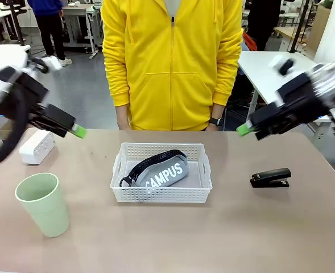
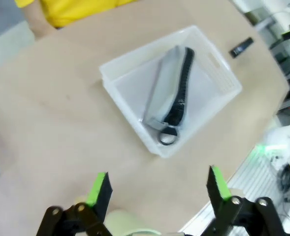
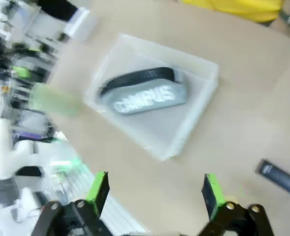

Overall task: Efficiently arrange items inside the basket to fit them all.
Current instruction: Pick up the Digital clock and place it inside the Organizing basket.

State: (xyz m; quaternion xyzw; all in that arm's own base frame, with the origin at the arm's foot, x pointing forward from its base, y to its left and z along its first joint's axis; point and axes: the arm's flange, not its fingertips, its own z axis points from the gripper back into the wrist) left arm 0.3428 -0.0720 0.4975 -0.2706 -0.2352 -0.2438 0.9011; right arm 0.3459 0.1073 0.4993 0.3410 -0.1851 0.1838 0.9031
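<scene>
Across the worktop (image 1: pixel 241 227), we see the white perforated basket (image 1: pixel 161 195) set squarely in the middle, its long side running left to right. Inside it lies the grey "CAMPUS" pouch (image 1: pixel 162 170), its long axis following the basket's length but skewed. The ring end points to the basket's near-left corner and the other end lifts toward the far-right. The black zipper runs along the pouch's far edge, and the lettering faces our side. The pouch crosses the middle of the basket floor, leaving a bare strip at the right end.

The other three items sit outside. The pale green cup (image 1: pixel 41 202) stands upright, left of the basket and nearer to us. The flat white box (image 1: pixel 36 147) rests left of the basket, farther back than the cup. The black stapler (image 1: pixel 271 177) lies well to the basket's right, its length roughly parallel to the basket's long side.

The left hand (image 2: pixel 158 183) hangs above and left of the basket with its fingers spread, pinching nothing. The right hand (image 3: pixel 154 187) mirrors it above and to the right, equally spread and empty. A person (image 1: pixel 172 62) in a yellow zip jacket stands just beyond the basket's far side.
</scene>
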